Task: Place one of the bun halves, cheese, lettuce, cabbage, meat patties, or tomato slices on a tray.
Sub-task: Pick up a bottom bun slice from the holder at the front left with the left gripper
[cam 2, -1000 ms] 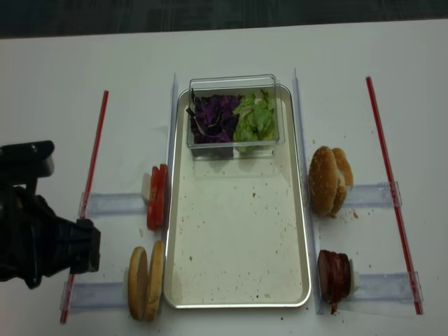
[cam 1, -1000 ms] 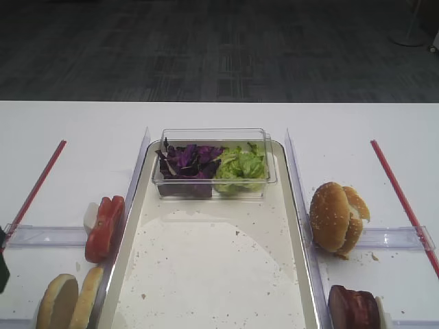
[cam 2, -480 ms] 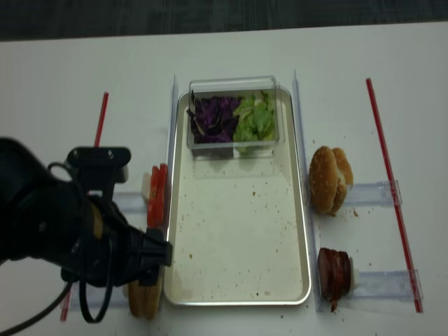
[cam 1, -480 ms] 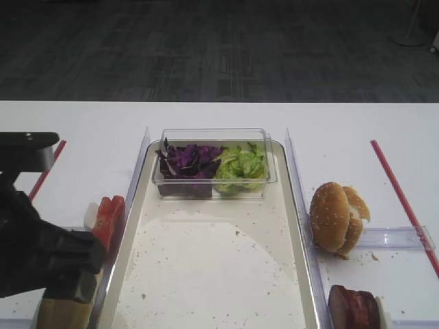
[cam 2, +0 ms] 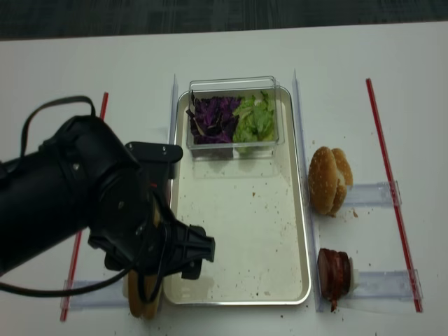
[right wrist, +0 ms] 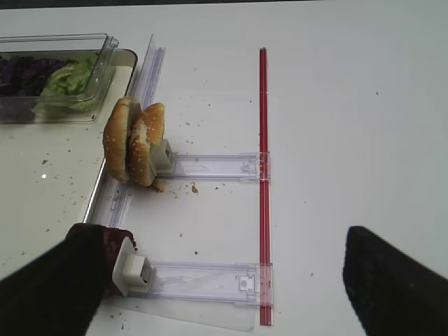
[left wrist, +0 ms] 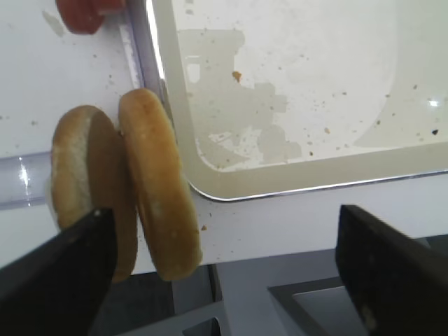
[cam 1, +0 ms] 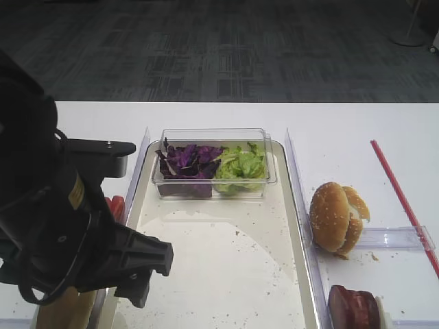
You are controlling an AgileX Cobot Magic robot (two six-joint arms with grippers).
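Two bun halves [left wrist: 126, 189] stand on edge at 8 o'clock off the tray [left wrist: 210, 178], touching its corner | my left gripper [left wrist: 220, 273] hangs over them, jaws spread wide, holding nothing | my right gripper [right wrist: 217, 280] spread, meat patties [right wrist: 112, 241] at 4 o'clock.

Bright, even overhead light is washing the white worktop [cam 2: 231, 49] almost shadowless. Glare is streaking the tray [left wrist: 294, 175] rim in the left wrist view, where the dark gripper fingers [left wrist: 392, 266] are sitting blurred, out of focus.
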